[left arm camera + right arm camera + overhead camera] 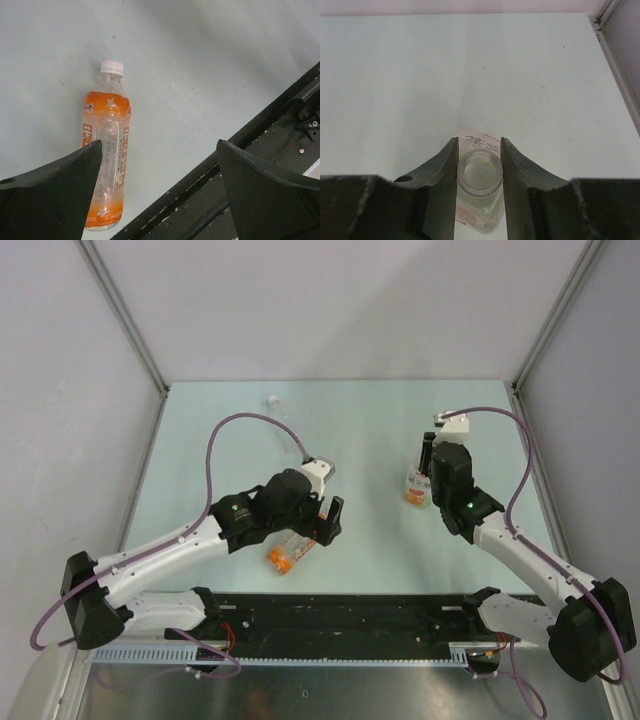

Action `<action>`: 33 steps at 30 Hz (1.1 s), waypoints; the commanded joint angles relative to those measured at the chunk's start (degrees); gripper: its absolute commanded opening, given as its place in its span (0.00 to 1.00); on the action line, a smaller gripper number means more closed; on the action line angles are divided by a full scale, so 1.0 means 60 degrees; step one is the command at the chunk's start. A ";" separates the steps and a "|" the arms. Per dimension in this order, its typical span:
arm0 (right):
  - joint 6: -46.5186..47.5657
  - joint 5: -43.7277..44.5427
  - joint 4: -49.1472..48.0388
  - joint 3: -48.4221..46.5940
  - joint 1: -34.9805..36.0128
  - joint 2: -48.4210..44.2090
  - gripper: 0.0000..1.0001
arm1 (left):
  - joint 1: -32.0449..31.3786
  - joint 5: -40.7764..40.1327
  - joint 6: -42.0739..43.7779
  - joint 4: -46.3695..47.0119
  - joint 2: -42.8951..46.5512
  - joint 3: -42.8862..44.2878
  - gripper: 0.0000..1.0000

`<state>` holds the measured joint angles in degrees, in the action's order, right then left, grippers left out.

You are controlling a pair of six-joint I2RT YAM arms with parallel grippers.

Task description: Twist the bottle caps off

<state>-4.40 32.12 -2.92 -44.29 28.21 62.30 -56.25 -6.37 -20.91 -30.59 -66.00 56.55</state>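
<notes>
- The pale green counter (370, 420) sits inside plain grey walls (330, 300), with a black rail (200, 190) along its near edge. The orange bottle (106, 150) lies on its side just beyond that rail, so take it as your reference.
- Its white cap (111, 67) is on, pointing away from the left wrist camera. This is one of the bottles left to open.
- Your left jaws are spread as wide as they go and hang above the orange bottle, touching nothing. One finger overlaps the bottle's lower half in the wrist view, so the bottle is off to one side of the gap, not centred in it. That width suits taking the body, not the cap.
- Well to the right of the orange bottle, your right jaws are clamped on the neck of an uncapped bottle (480, 172). The bottle stands upright, and its open mouth shows between the fingers. A grip at the neck keeps it from tipping.
- Far beyond the orange bottle, near the back wall, a clear bottle with a white cap lies on the counter.
- You will likely need the orange bottle held steady before its cap can be turned.
</notes>
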 commanded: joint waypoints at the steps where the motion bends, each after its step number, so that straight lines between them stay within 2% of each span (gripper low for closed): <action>1: -0.0018 0.0574 -0.0689 0.0244 0.0190 0.0028 0.00 | 0.0409 0.0815 -0.0374 0.0184 -0.0152 -0.0260 0.99; 3: -0.0124 0.0677 -0.0503 0.0291 0.0224 0.0078 0.00 | 0.0505 0.0832 -0.0366 0.0197 -0.0182 -0.0341 1.00; 5: -0.0290 0.0780 -0.0270 0.0303 0.0233 0.0101 0.06 | 0.0533 0.0766 -0.0298 0.0192 -0.0182 -0.0402 0.99; 10: -0.0544 0.0568 0.0130 0.0311 0.0224 -0.0158 0.56 | 0.0577 0.0498 -0.0148 0.0177 -0.0155 -0.0567 1.00; 14: -0.0586 0.0161 0.0221 0.0308 0.0221 -0.0658 0.88 | 0.0604 0.0022 0.0062 0.0136 -0.0219 -0.0773 1.00; 15: -0.0585 0.0048 0.0222 0.0308 0.0206 -0.0804 0.94 | 0.0602 -0.0080 0.0133 0.0090 -0.0271 -0.0808 1.00; 18: -0.0738 -0.0474 0.0278 0.0300 0.0137 -0.1392 0.99 | 0.0621 -0.0430 0.0282 -0.0149 -0.0482 -0.0827 0.99; 25: -0.1646 -0.2164 0.1297 -0.0106 -0.0530 -0.2584 0.99 | 0.0642 -0.1026 0.0134 -0.0563 -0.0904 -0.0938 1.00; 33: -0.2417 -0.4226 0.2800 -0.1210 -0.1469 -0.2116 0.99 | 0.0652 -0.0969 -0.0080 -0.0704 -0.1661 -0.1455 1.00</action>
<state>-15.64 14.66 8.78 -47.00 21.02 48.10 -52.69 -11.42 -20.60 -33.89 -74.02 49.58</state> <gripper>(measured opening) 0.992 0.994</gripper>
